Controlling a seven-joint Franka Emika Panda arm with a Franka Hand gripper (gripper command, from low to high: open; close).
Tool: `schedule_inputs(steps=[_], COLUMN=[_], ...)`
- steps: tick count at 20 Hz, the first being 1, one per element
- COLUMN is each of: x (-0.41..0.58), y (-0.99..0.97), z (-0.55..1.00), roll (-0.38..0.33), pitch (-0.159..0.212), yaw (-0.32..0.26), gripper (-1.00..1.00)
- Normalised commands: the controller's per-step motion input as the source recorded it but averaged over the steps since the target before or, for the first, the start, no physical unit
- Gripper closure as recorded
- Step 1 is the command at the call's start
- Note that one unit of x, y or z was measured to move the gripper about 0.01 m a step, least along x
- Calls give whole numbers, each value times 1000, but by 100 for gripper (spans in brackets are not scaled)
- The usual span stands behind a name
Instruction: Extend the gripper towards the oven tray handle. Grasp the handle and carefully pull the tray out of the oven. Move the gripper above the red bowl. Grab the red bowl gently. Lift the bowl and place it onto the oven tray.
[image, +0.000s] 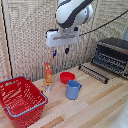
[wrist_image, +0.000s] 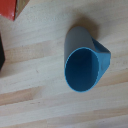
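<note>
**Hand high over the cup and bowl, tray drawn out**

The small two-fingered hand (image: 60, 51) on its white block hangs in the air well above the pale wooden worktop (image: 95, 107), its dark and blue tips pointing down, parted wide and holding nothing. Below it stands the blue plastic cup (image: 73, 89), which shows its open mouth near the middle of the wrist view (wrist_image: 84, 62). Just behind the cup sits the small shallow red bowl (image: 67, 77), near it but seemingly apart, though the picture is coarse there. An upright orange carton (image: 48, 75) stands beside the bowl. The flat dark wire tray (image: 93, 73) lies out of the silver-and-black toaster oven (image: 113, 56), its thin front handle bar (image: 90, 75) facing the bowl with bare worktop between. The large red mesh basket (image: 21, 99) sits at the exterior view's left, near the worktop's front edge.
</note>
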Motion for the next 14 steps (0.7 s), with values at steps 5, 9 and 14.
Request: schedule_inputs(steps=[5,9,14], x=[-122,-117,-67], y=[10,-1,-13], z=[133,184,188], roll=[-277,-352,-339], pitch=[9,16,10], yaw=[61,87,113], gripper=[-100,-100,-100])
